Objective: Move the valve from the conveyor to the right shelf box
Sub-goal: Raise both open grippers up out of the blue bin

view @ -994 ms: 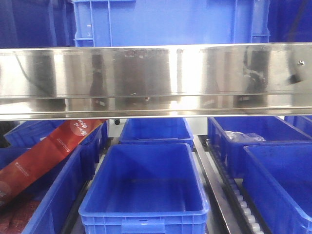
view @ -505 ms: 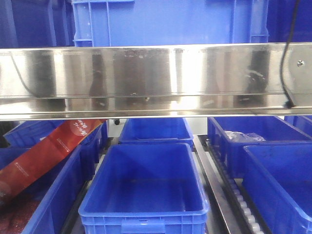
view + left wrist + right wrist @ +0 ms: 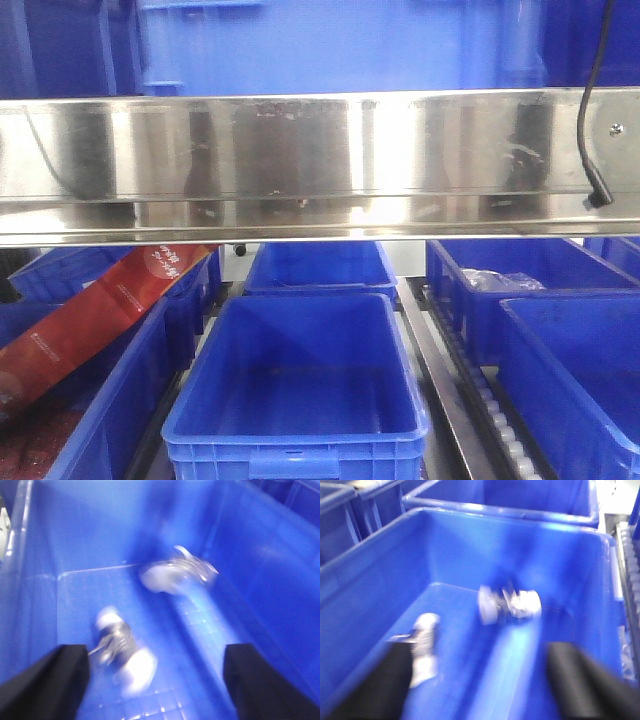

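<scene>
The black cable [image 3: 590,120] hangs down at the steel beam's [image 3: 300,160] right end — already there a second ago. The upper blue crate [image 3: 340,45] now looks blurred — its outline slightly shifted.

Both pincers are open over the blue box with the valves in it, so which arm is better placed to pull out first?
Right, probably. The right pincer sits higher, with the blue plastic box rim and neighbouring boxes in view; the left pincer looks deeper inside.

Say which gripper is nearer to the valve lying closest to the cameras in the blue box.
Left, probably. The left gripper straddles the valve, which looms large between its open fingers; from the right gripper it looks smaller, beside one finger. Both views are blurred.
</scene>
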Robot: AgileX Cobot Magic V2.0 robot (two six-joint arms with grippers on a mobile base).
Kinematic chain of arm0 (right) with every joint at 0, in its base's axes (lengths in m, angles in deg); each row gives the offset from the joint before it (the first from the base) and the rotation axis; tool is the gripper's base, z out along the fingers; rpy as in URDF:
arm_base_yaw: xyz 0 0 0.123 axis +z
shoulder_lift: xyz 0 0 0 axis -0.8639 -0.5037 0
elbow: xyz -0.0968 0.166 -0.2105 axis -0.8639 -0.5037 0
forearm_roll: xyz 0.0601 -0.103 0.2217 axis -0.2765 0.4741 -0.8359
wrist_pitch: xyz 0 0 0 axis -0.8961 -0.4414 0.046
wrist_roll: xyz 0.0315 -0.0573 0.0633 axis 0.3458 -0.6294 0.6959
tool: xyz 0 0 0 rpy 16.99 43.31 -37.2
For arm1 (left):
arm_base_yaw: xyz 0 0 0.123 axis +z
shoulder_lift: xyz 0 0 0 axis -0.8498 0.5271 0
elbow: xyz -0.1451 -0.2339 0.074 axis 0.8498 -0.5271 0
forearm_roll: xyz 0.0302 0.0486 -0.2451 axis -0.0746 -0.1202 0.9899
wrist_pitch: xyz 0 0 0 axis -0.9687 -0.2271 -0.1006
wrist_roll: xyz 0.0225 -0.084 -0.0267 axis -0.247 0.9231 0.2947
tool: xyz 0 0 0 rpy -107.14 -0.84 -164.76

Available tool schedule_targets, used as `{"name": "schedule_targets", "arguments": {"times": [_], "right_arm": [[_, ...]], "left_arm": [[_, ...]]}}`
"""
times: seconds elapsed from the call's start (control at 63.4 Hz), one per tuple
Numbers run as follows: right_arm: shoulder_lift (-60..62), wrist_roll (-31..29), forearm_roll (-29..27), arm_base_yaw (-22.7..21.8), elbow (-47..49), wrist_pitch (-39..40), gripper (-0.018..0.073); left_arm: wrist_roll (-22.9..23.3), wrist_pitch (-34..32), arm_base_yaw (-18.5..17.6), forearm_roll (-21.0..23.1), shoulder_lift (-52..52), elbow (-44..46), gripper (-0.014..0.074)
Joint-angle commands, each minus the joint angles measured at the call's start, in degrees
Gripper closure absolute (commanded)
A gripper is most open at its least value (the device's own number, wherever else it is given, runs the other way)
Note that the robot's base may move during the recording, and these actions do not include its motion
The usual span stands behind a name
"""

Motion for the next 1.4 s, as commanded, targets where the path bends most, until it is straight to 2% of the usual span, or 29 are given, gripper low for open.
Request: {"name": "schedule_targets", "arguments": {"times": [0.0, 0.079, 0.126, 0.142, 0.315, 0.457, 0.552, 0.726, 1.009, 1.136, 1.293, 1.388], "right_arm": [[1.40, -0.22, -0.14, -0.11, 0.55, 0.77, 0.0415], [1.55, -0.22, -0.14, -0.11, 0.55, 0.77, 0.0621], [1.57, -0.22, -0.14, -0.11, 0.55, 0.55, 0.0717], [1.70, -0.22, -0.36, -0.11, 0.55, 0.54, 0.0727], [2.92, -0.22, -0.76, -0.11, 0.55, -2.68, 0.0722], [5.64, -0.22, -0.85, -0.11, -0.10, -6.77, 0.0722], [9.58, -0.22, -0.85, -0.11, -4.83, -2.49, 0.0722], [20.21, -0.22, -0.74, -0.11, -22.66, 12.12, 0.0722], [40.56, -0.22, 0.17, -0.11, -57.24, 36.61, 0.0722], [49.09, -0.22, 0.29, -0.11, -69.53, 40.33, 0.0722], [61.19, -0.22, 0.57, -0.11, -79.99, 40.33, 0.0722], [68.02, -0.22, 0.57, -0.11, -85.00, 40.33, 0.0722]], "left_arm": [[-0.12, -1.16, -0.39, -1.63, -1.69, 0.63, 0.0393], [-0.12, -1.61, -0.39, -1.63, -1.71, 0.63, 0.0595], [-0.12, -2.83, -0.29, -1.63, -1.81, 0.63, 0.0699], [-0.24, -3.11, -0.29, -1.63, -1.81, 0.63, 0.0706], [-0.21, -4.65, -0.29, -1.63, -3.62, 0.63, 0.0707], [-0.21, 1.02, -0.29, -0.79, -8.07, 0.47, 0.0707], [-0.99, -0.32, -0.29, -1.02, -11.52, -2.05, 0.0707], [-1.71, -8.32, -0.29, -1.37, -19.75, -14.37, 0.0707], [-1.71, -27.63, -0.29, -4.27, -36.20, -42.67, 0.0707], [-1.71, -32.37, -0.29, -5.22, -43.54, -54.40, 0.0707], [-1.61, -34.27, -0.29, -5.10, -53.85, -67.75, 0.0707], [-1.61, -34.52, -0.29, -3.28, -60.65, -73.94, 0.0707]]}}
